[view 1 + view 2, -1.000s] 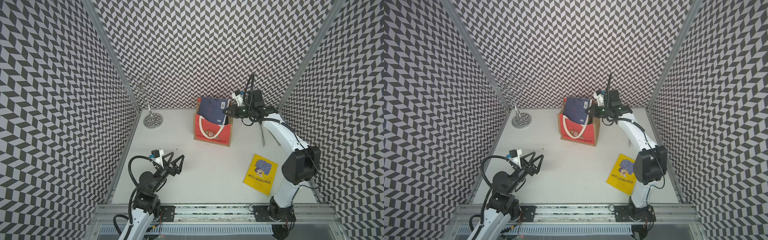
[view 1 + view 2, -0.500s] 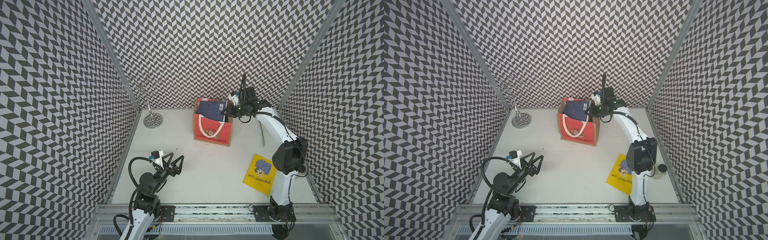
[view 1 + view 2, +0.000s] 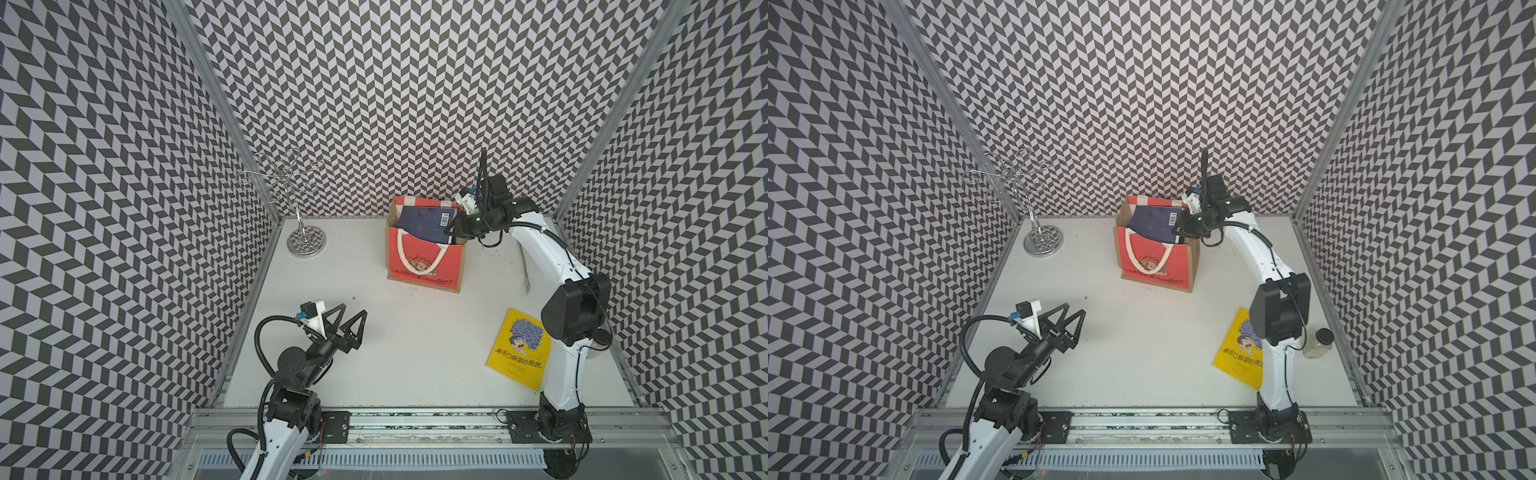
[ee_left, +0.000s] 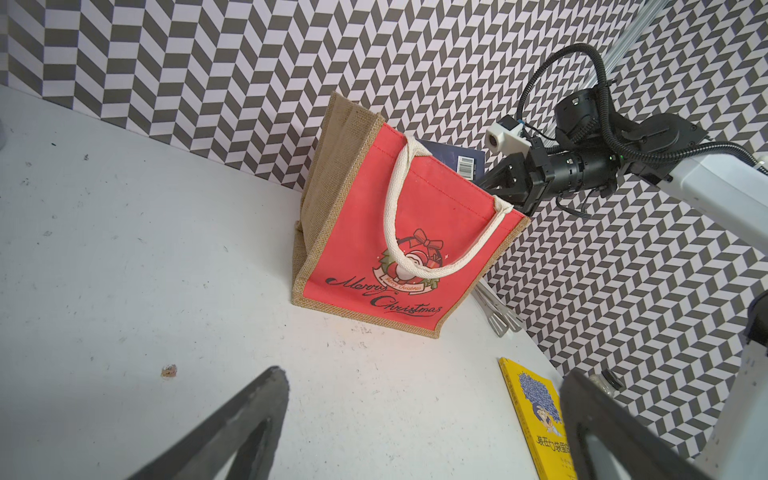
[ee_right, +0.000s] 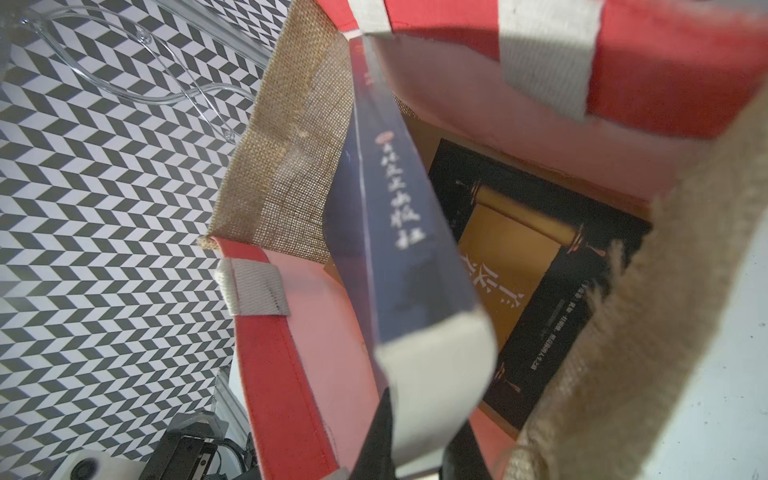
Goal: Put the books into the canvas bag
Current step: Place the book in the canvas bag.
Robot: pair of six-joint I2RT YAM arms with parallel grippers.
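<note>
**Item 1, lower left of a top view, nearest:** left gripper (image 3: 354,311), jaws spread wide, empty, poised above the table (image 3: 415,353), well apart from every book.

**Item 2, lower right:** bright yellow paperback (image 3: 519,349), flat on the table beside the right arm; not yet bagged.

**Item 3, centre, toward the back wall:** canvas bag (image 3: 451,266), upright, mouth open.

**Item 4, at the bag's mouth:** navy paperback (image 3: 422,222), tilted, partly inside, its barcode end above the rim. Right gripper (image 3: 453,227) clamped on its right-hand edge.

**Item 5, bag floor, right wrist view:** black book with gold scroll (image 5: 519,257), lying flat.

**Item 6, far left:** wire stand (image 3: 306,243), unused.

**Step in hand, by judgement:** seating the navy paperback in the bag.

**Next move calls for:** lowering it past the rim, letting go, and withdrawing clear of the rope handle. The yellow paperback remains.
</note>
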